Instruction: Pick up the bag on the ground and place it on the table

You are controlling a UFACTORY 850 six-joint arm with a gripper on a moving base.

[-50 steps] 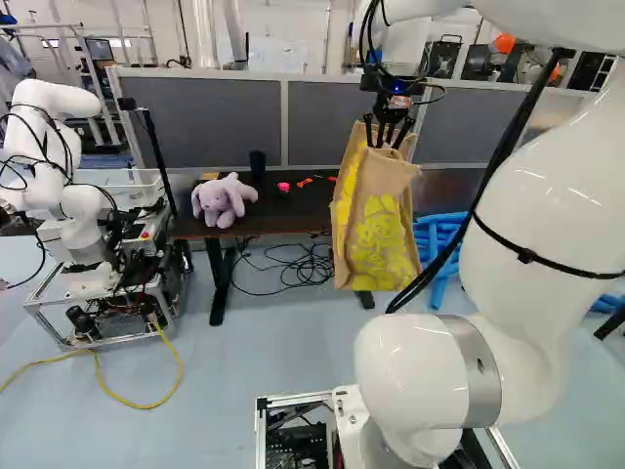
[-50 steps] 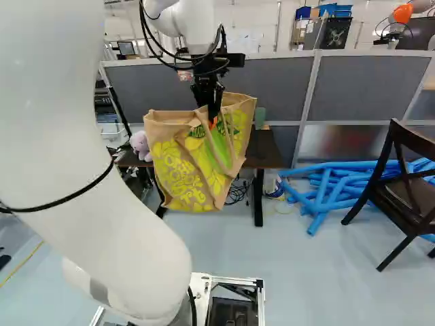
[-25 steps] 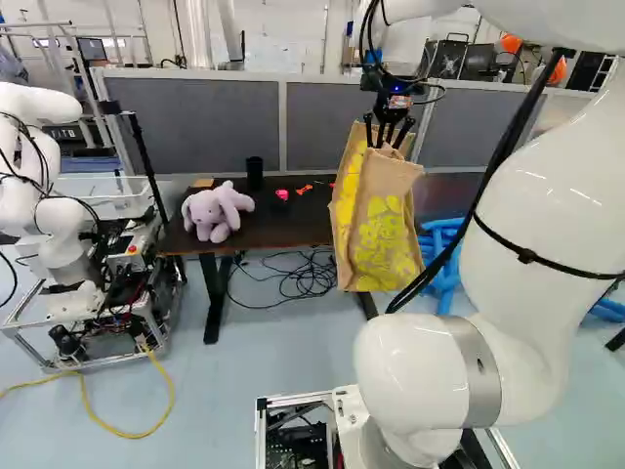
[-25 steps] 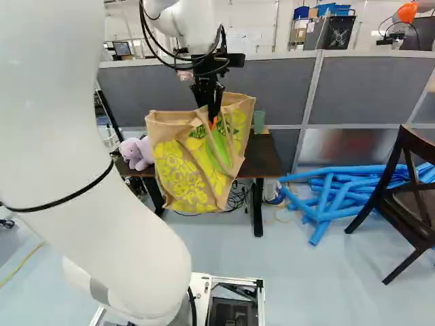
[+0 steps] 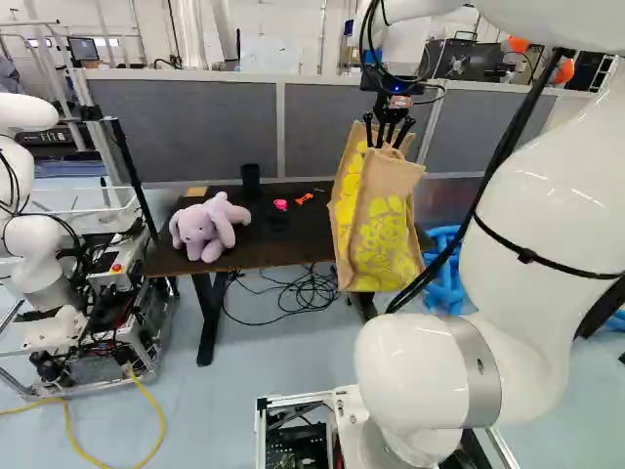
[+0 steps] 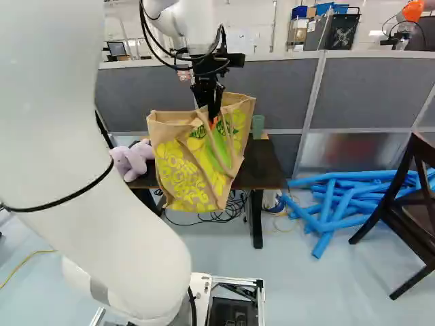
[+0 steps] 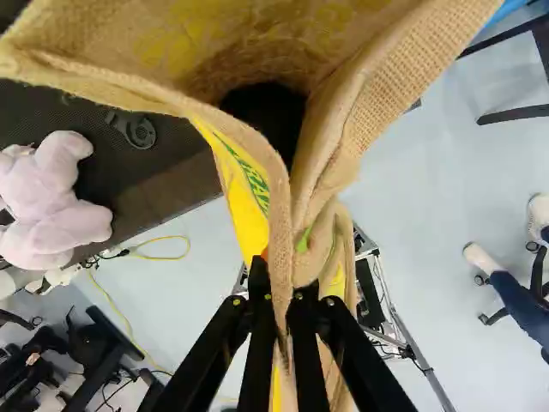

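Bag (image 5: 383, 230) pinched in gripper (image 5: 388, 145); left base view alone shows pink item (image 5: 281, 204) on table (image 5: 298, 239).

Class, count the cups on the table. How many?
2: a black cup beyond the plush toy, left base view; a green cup beside the bag, right base view. The bag may hide others.

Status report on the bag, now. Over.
Gripper shut on bag. Bag hanging, not yet on table. Plush elephant on table, possibly in the way.
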